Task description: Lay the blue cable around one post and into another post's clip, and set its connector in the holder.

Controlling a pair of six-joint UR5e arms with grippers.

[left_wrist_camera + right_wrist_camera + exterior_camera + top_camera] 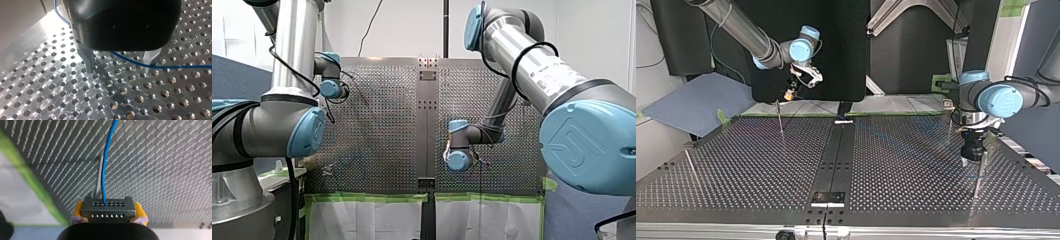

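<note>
The floppy, light-looking blue cable (106, 170) is being held by its hard connector (107, 207), likely the best spot, in the right gripper (108, 212), and is passing under the open left gripper (120, 70).

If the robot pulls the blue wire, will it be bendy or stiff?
Probably bendy: the blue wire curves gently as it leaves the connector held in my right gripper. It looks thin beside my left gripper, so it is likely light. A push would probably just swing it aside.
</note>
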